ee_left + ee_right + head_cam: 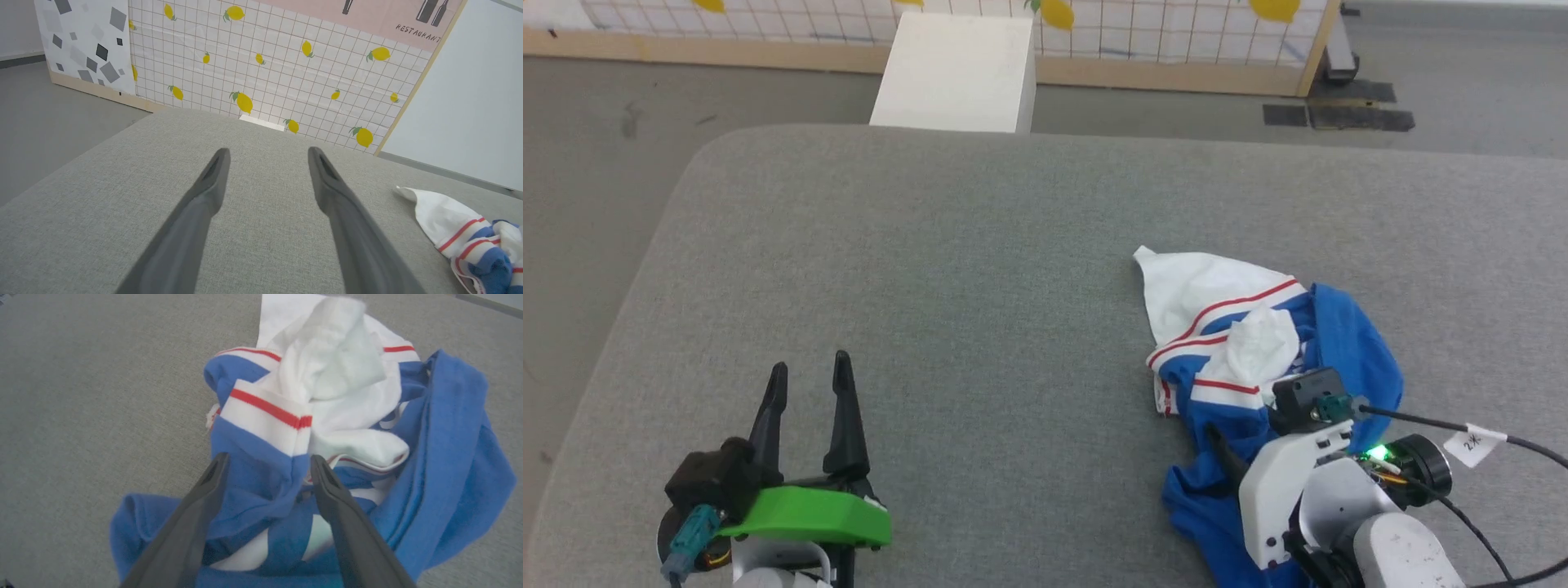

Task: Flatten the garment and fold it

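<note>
The soft knit T-shirt (1258, 343) lies crumpled on the right of the grey woven cushion top (1013, 245), blue folds nearest the robot and a white, red-striped sleeve pointing away. The right gripper (269, 458) hangs spread, its fingers straddling a blue fold. The left gripper (810, 363) is spread over bare fabric.

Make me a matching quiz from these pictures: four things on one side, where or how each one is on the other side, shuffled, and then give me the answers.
Things
1. left gripper
2. right gripper
3. garment
4. white box

Places or states
A. crumpled in a heap on the grey surface
B. standing beyond the grey surface's far edge
C. open over bare grey surface
D. open, aimed into the garment's folds

Pairs: 1-C, 2-D, 3-A, 4-B
</note>
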